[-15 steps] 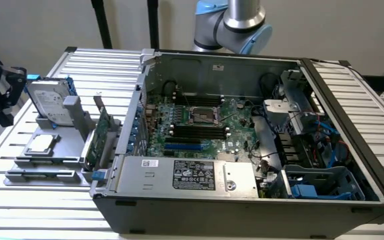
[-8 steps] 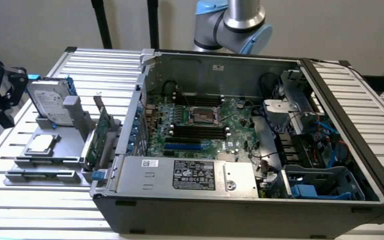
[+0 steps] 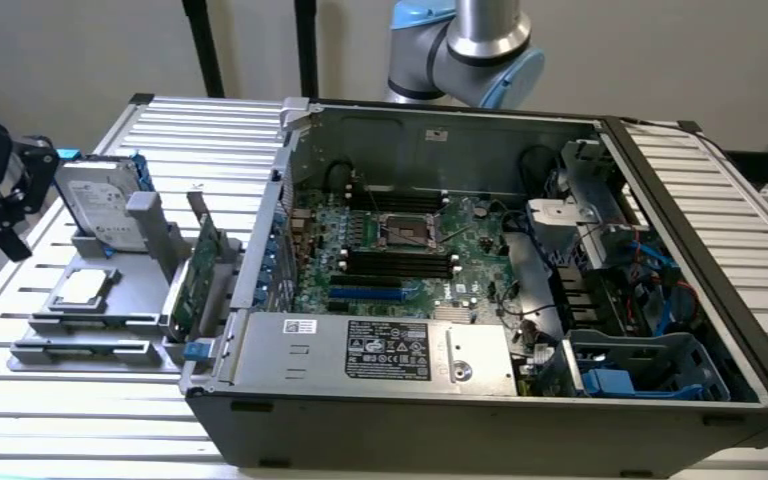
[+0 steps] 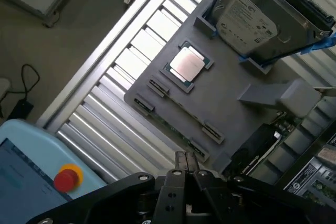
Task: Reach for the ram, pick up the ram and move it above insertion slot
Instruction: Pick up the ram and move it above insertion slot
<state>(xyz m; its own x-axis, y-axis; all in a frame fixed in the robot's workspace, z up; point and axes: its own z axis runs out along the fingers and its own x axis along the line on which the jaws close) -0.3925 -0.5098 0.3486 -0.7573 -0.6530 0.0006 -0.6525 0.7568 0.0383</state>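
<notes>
The ram [image 4: 170, 126] lies on edge in the outer holder row of the grey fixture [image 4: 220, 103], showing as a thin green line between small clips; in the exterior view the ram [image 3: 84, 348] sits at the fixture's near end. My gripper [image 4: 187, 157] hangs above the slatted table just off the fixture's edge, close to the ram, its two black fingers pressed together and holding nothing. In the exterior view the gripper [image 3: 5, 238] is a black shape at the far left edge. The black insertion slots [image 3: 398, 262] lie parallel on the motherboard inside the open case.
On the fixture stand a hard drive [image 4: 257, 17], a CPU [image 4: 186, 64] and an upright green expansion card [image 3: 204, 265] with a blue tab. A short blue slot [image 3: 364, 293] lies by the black ones. A pendant with a red button [image 4: 67, 178] sits beside the table.
</notes>
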